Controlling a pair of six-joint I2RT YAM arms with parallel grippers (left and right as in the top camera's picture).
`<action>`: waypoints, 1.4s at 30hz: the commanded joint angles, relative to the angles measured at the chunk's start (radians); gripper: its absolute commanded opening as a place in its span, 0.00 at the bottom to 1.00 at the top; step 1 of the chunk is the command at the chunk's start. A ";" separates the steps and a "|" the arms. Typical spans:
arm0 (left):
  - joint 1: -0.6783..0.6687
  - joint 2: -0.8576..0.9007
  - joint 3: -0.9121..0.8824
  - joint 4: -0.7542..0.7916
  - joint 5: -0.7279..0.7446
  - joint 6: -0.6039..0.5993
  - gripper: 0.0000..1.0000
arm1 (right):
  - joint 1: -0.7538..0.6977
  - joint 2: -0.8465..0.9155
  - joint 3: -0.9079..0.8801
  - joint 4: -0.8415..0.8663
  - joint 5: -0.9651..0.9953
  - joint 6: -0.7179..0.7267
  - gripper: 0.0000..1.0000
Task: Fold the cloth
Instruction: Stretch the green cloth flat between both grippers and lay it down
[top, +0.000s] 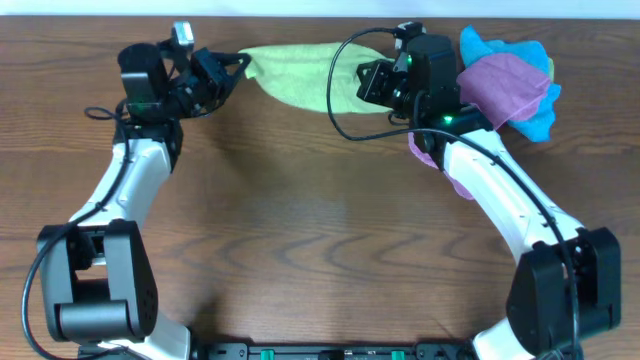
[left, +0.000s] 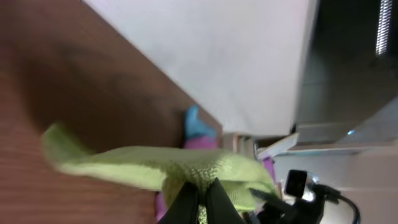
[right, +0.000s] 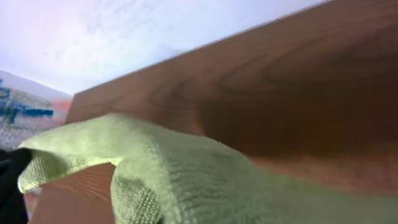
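The lime-green cloth hangs stretched between my two grippers near the table's far edge. My left gripper is shut on its left end. In the left wrist view the black fingers pinch a bunched fold of the cloth. My right gripper holds the cloth's right end. In the right wrist view the cloth fills the lower frame and hides the fingers. The white tag does not show.
A purple cloth lies on a bright blue cloth at the far right, just behind my right arm. Both also show in the left wrist view, blue and purple. The table's far edge runs close behind the grippers.
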 joint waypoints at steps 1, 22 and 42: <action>0.035 0.001 0.038 -0.050 0.082 0.130 0.05 | -0.008 0.009 0.020 -0.032 -0.016 -0.037 0.02; 0.045 0.000 0.038 -0.915 0.211 0.698 0.06 | -0.007 0.009 0.020 -0.541 -0.135 -0.100 0.02; 0.045 0.000 0.001 -1.391 0.063 1.075 0.06 | -0.007 0.009 -0.055 -0.811 -0.189 -0.265 0.01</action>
